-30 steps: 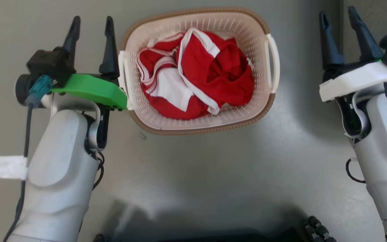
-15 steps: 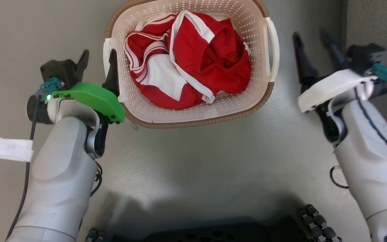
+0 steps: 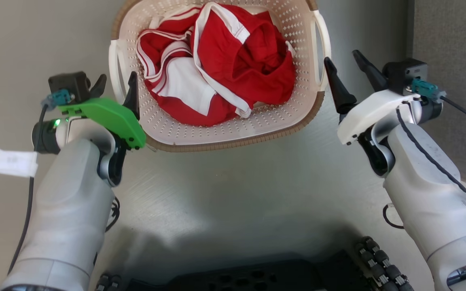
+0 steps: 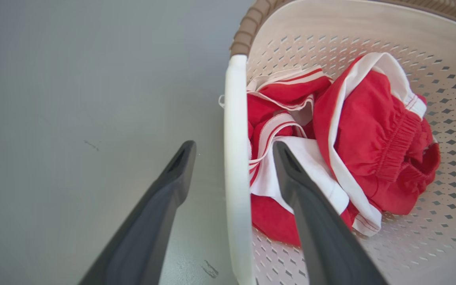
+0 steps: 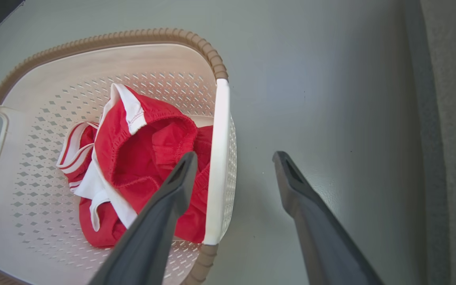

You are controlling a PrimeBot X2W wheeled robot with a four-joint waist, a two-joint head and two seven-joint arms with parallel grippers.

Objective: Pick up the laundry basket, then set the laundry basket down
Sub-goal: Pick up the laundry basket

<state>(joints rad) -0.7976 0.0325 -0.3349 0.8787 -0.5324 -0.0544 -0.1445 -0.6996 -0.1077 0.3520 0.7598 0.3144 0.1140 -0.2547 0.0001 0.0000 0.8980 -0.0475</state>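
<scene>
Laundry basket (image 3: 225, 131): on the grey floor (image 3: 233, 194), straight ahead between both arms, red-and-white clothes (image 3: 233, 64) heaped inside.
Left gripper (image 3: 116, 81): spread open astride the left white handle (image 4: 234, 158), one finger inside the basket, one outside (no squeeze on it).
Right gripper (image 3: 341, 57): likewise parted, astride the right handle (image 5: 218, 158), not gripping.

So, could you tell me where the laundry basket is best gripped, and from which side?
Probably the laundry basket by its white side bars: left handle for the left gripper, right handle for the right gripper, each from above. Both are thin bars with a gap behind, fitting open fingers.
</scene>
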